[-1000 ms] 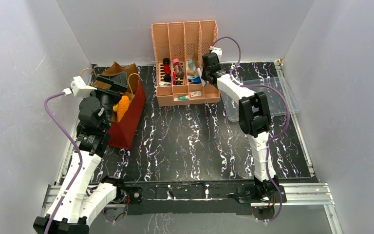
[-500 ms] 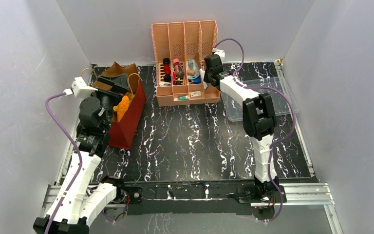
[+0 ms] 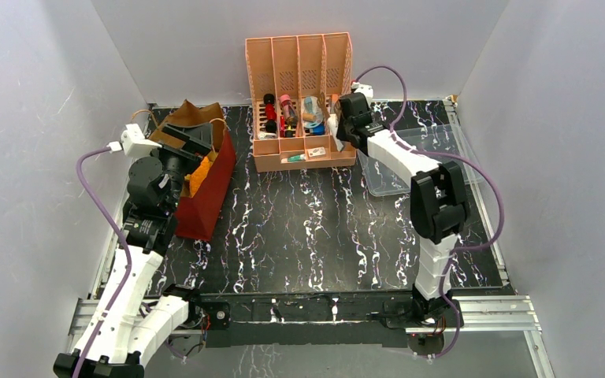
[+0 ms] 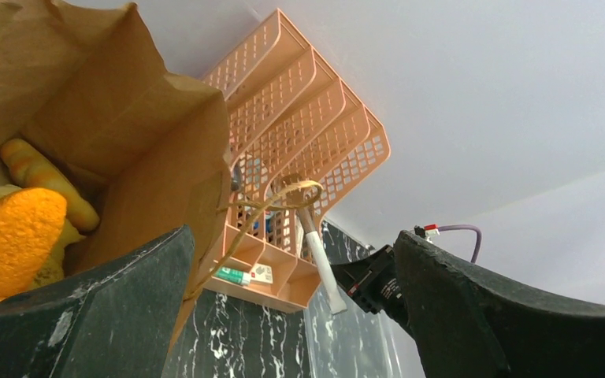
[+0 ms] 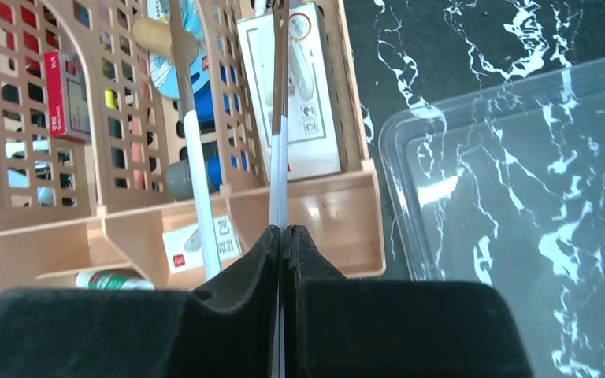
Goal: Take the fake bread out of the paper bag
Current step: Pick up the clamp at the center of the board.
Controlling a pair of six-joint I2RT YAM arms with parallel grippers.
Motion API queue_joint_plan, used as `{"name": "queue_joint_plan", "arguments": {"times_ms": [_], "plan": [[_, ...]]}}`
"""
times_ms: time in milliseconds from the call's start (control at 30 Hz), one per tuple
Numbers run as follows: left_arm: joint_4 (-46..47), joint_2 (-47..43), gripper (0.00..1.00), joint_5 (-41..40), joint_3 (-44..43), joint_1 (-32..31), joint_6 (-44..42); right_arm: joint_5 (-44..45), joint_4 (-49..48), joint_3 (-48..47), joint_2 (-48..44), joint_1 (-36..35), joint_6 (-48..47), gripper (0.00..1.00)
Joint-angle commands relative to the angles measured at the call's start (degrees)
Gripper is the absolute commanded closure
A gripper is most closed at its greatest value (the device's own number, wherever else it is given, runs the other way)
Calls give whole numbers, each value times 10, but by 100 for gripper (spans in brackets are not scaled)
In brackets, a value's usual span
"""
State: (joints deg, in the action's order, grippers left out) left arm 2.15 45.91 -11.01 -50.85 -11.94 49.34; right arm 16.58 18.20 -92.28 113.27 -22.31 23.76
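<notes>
The paper bag (image 3: 209, 189), brown with a red lower part, lies at the left of the table, its mouth open. Inside it I see an orange croissant (image 3: 198, 175) and, in the left wrist view, the croissant (image 4: 8, 236) beside a golden baguette (image 4: 47, 185) within the bag (image 4: 150, 142). My left gripper (image 3: 194, 151) is open at the bag's mouth and holds nothing (image 4: 293, 236). My right gripper (image 3: 337, 126) is shut on a thin white-and-brown stick (image 5: 280, 157) beside the pink organizer; its jaws (image 5: 282, 230) are pressed together on it.
The pink slotted organizer (image 3: 299, 63) with small bottles and boxes stands at the back centre, close in front of my right gripper (image 5: 347, 228). A clear plastic tray (image 3: 441, 157) lies at the back right. Grey walls enclose the table.
My right arm has swung to the right, carrying its gripper and the stick along the organizer's right side. My left gripper has shifted slightly at the bag's mouth.
</notes>
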Motion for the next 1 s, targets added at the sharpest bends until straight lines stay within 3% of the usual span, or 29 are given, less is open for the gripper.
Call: {"name": "queue_joint_plan", "arguments": {"times_ms": [0,467,767,967], "plan": [[-17,-5,2,53,-35,1,7,19,-38,48,-92,-18,7,100],[-102,-16,2,151,-64,1,54,119,-50,261,-315,-147,9,100],[-149,2,2,240,-60,0,61,239,-44,379,-436,-331,32,100],[-208,50,2,261,-91,-26,24,311,-50,425,-460,-437,59,100]]}}
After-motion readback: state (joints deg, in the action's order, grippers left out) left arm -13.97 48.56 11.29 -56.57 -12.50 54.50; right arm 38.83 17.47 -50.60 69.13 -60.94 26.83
